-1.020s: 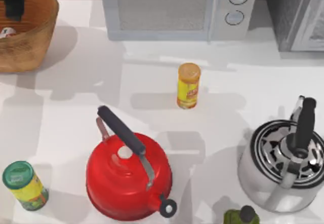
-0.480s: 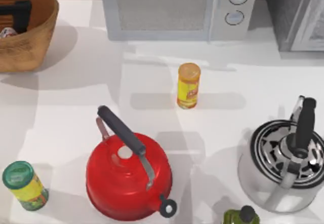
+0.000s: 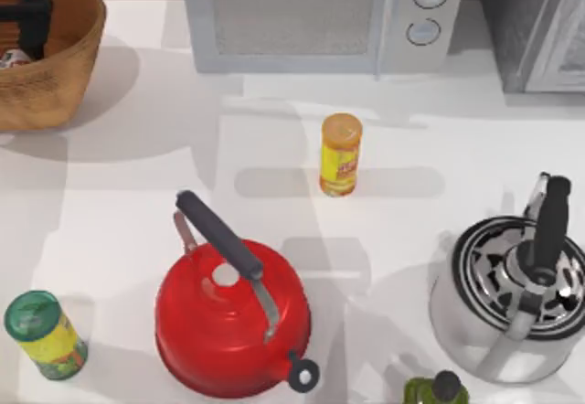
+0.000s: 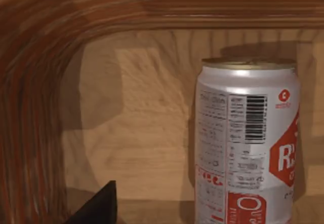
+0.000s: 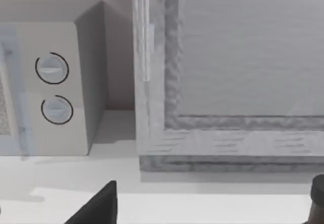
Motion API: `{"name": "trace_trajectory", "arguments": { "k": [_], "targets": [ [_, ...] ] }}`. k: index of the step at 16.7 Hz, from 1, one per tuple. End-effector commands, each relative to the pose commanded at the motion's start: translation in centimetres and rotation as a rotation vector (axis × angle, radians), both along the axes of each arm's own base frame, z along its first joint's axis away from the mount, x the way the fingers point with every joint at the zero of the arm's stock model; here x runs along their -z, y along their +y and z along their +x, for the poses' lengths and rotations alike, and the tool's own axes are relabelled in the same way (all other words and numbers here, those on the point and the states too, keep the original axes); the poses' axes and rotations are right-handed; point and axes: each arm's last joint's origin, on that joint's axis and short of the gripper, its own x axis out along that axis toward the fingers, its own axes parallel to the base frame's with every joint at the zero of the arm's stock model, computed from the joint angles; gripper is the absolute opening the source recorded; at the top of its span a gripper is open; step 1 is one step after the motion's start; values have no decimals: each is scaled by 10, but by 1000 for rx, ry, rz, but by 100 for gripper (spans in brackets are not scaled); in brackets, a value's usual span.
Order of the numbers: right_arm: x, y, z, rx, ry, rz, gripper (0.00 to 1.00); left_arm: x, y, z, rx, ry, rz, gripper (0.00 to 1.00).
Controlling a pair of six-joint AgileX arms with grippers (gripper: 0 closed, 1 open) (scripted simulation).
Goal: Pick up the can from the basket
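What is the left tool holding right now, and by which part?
Nothing yet. The left tool is down inside the basket, but the can stands free on the floor, the visible finger apart from it.

Can (image 3: 13, 57) not hidden by claw (image 3: 27, 26)

Rendered kitchen countertop (image 3: 137, 175), white. Microwave (image 3: 320, 15) with two round dials against the back wall; grey appliance door (image 5: 233, 57) just beside it. In front of the microwave: red kettle (image 3: 233, 322), steel kettle (image 3: 507, 303), yellow canister (image 3: 340, 155), green-topped can (image 3: 44, 334). Wicker basket (image 3: 55, 84) left of the microwave.
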Motion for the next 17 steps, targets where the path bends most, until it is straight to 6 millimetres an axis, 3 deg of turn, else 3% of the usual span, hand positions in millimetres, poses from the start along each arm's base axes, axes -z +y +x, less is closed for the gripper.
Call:
{"name": "trace_trajectory", "arguments": {
  "k": [2, 8, 12, 17],
  "targets": [
    [0, 0, 0, 0, 0, 0, 100, 7, 1, 1, -5, 3, 0, 100],
    [0, 0, 0, 0, 0, 0, 100, 57, 0, 12, -5, 0, 0, 100],
    [0, 0, 0, 0, 0, 0, 100, 59, 0, 12, -5, 1, 0, 100],
    [0, 0, 0, 0, 0, 0, 100, 59, 0, 12, -5, 1, 0, 62]
  ]
}}
